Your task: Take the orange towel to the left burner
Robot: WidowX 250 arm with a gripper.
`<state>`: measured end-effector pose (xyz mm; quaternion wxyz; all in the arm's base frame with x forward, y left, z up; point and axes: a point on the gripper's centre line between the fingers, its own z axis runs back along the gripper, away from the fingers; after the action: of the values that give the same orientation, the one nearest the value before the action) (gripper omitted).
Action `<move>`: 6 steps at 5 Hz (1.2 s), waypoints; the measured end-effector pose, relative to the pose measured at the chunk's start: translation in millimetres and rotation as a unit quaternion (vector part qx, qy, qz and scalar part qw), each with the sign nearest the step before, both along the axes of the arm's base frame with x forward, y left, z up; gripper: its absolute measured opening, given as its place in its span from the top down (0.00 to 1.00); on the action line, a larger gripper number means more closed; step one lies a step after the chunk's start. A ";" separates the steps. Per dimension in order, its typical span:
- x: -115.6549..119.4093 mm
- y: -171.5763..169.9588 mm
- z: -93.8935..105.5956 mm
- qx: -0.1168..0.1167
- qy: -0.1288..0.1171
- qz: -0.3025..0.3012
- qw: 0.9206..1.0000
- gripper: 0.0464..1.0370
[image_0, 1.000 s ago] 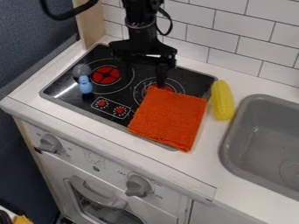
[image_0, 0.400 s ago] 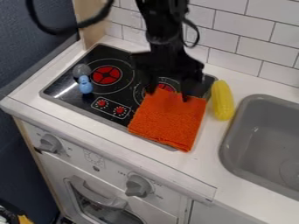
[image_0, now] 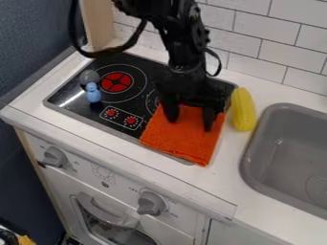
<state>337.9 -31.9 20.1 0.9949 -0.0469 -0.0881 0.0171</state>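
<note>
Since the orange towel (image_0: 180, 142) lies flat over the stovetop's (image_0: 85, 115) near right corner and onto the counter (image_0: 239, 165), its soft, light cloth will probably need gathering into a fold before it lifts. The claw (image_0: 190, 121) stands wide open above its far half, gripping nothing; a deep pinch there should hold, though the near end may drag toward the left burner (image_0: 117, 82).

The black metal robot arm comes in from the top edge — its black two-finger gripper (image_0: 190, 119) hangs downward, fingers spread apart.
</note>
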 end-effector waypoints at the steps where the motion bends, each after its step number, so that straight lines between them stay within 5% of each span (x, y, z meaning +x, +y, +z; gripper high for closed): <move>1: 5.8 2.6 -2.9 0.009 0.006 0.005 1.000 0.04; 6: 80.4 39.3 -6.7 0.044 0.003 0.076 0.996 0.04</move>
<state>418.3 7.4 13.4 0.9920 0.0040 -0.0888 0.0892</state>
